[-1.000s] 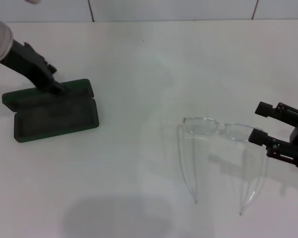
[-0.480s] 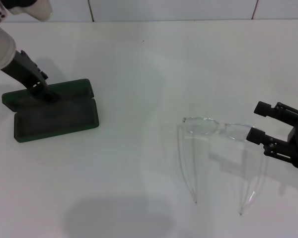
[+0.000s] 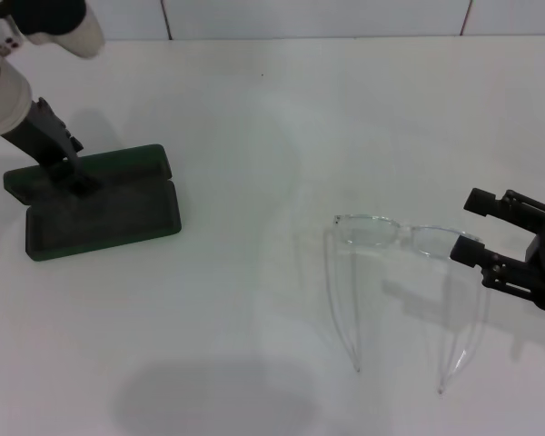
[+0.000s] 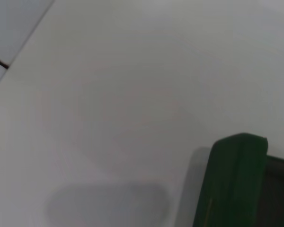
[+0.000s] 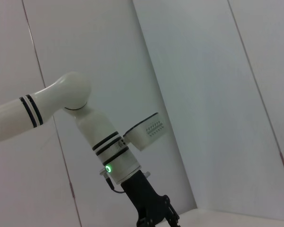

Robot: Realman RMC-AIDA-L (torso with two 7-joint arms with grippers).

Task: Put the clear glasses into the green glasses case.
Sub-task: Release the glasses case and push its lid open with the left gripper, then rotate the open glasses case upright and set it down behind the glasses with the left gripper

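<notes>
Our right claw point(image 3: 477, 227) is spread open, its two dark fingers apart; the nearer fingertip point(image 3: 466, 251) hovers well above the right end of the clear glasses point(image 3: 404, 238). The claw grips nothing. The glasses stand on the white counter point(image 3: 272, 118) at our right, front bar farthest from us and both slim temple arms unfolded, running back toward us. Our left claw point(image 3: 80, 178) is down at the green glasses case point(image 3: 95, 202), well apart from the glasses at our left; its tip is above the hinge line between the raised, tilted lid and the lined tray, and we cannot tell whether its fingers are parted or closed, since they merge with the dark case. The case lies open, its dark lining facing up. The left wrist view catches only one corner of the case against bare counter. The right wrist view shows our left arm point(image 5: 92, 137) from across the counter, before a pale panelled wall point(image 5: 203, 85), with its claw cut off by the frame edge.
</notes>
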